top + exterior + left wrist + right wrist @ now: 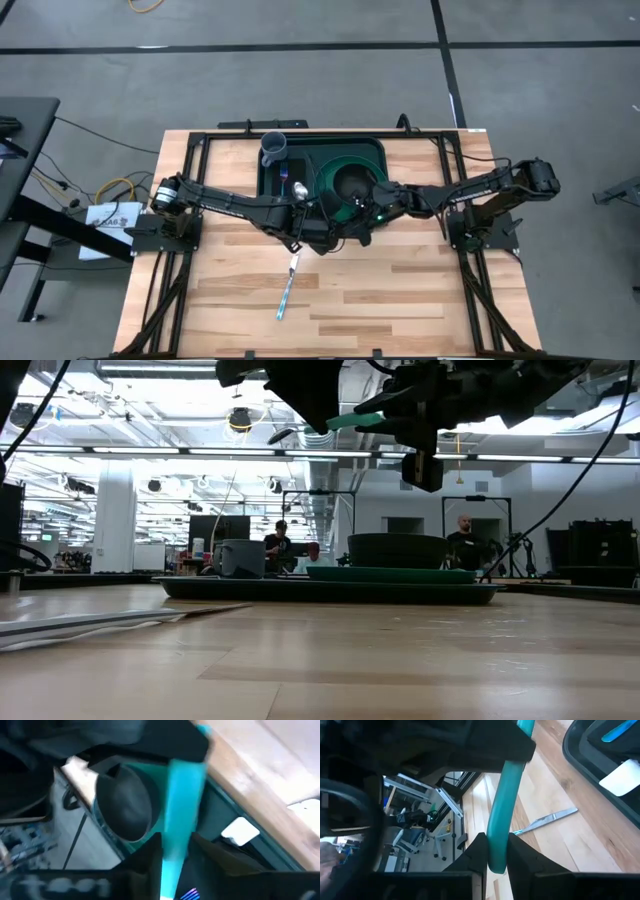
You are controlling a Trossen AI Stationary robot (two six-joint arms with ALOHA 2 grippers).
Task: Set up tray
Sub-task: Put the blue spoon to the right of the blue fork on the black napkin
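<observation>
The dark green tray (300,165) lies at the table's far middle. It holds a grey cup (272,148), a blue-handled fork (292,187) and a dark bowl (352,182) on a round green plate (330,170). My left gripper (335,222) and my right gripper (365,212) meet above the tray's near rim. Both are shut on one teal-handled utensil (355,420), held high above the table. Its working end, a spoon's bowl, shows beside my left gripper. A blue-handled knife (288,288) lies flat on the wood nearer the front. My left gripper (175,845) pinches the teal handle (172,837) between its two fingers, which lie across it. The handle runs on to the other gripper and is lifted clear of table and tray. Which stretch of the utensil it holds is hidden by the grippers. My right gripper (495,845) pinches the teal handle near its rounded free end (496,857) between its two fingers, which lie across it. The handle runs from there up into the left gripper. The utensil is clear of the table.
A white folded piece (622,777) lies in the tray beside the fork. Bare wood stretches between the tray and the table's near edge, apart from the knife (545,822). Black frame rails (180,230) run along both table sides. People stand in the room beyond (282,540).
</observation>
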